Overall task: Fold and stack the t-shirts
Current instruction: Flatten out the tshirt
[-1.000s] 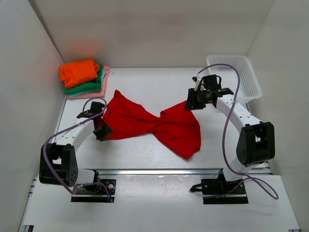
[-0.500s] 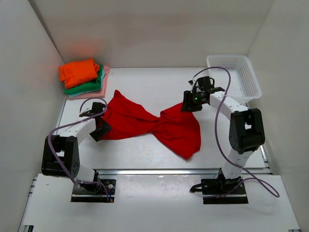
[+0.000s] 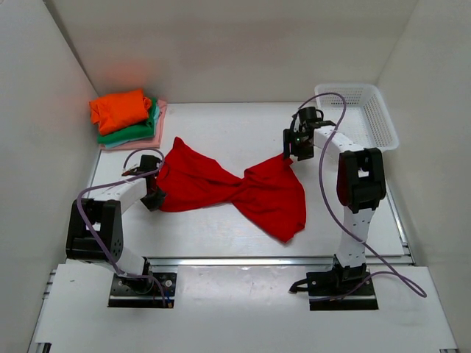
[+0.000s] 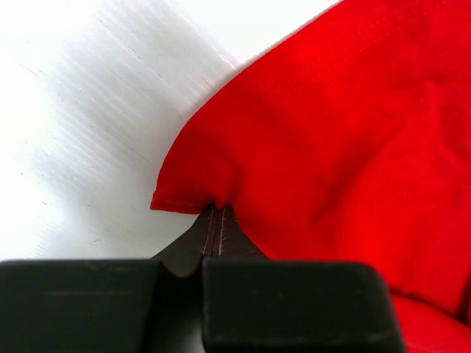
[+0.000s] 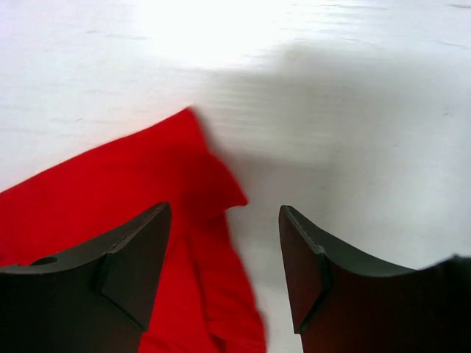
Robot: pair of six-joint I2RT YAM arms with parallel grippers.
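The large red t-shirt lies twisted and crumpled across the middle of the table. My left gripper is at its left edge. In the left wrist view the jaws are shut on a puckered bit of the red hem. My right gripper stands open low over the shirt's far right corner, which lies between its fingers. The orange t-shirt sits folded on the green one and the pale pink one at the back left.
A white mesh basket stands at the back right, just beyond the right arm. White walls close in the table on the left, back and right. A metal rail runs along the near edge by the arm bases.
The left jaws have closed on the red shirt's left edge. The right jaws have opened wide, and that gripper has shifted slightly back along the shirt's far corner. The shirt itself has hardly moved.
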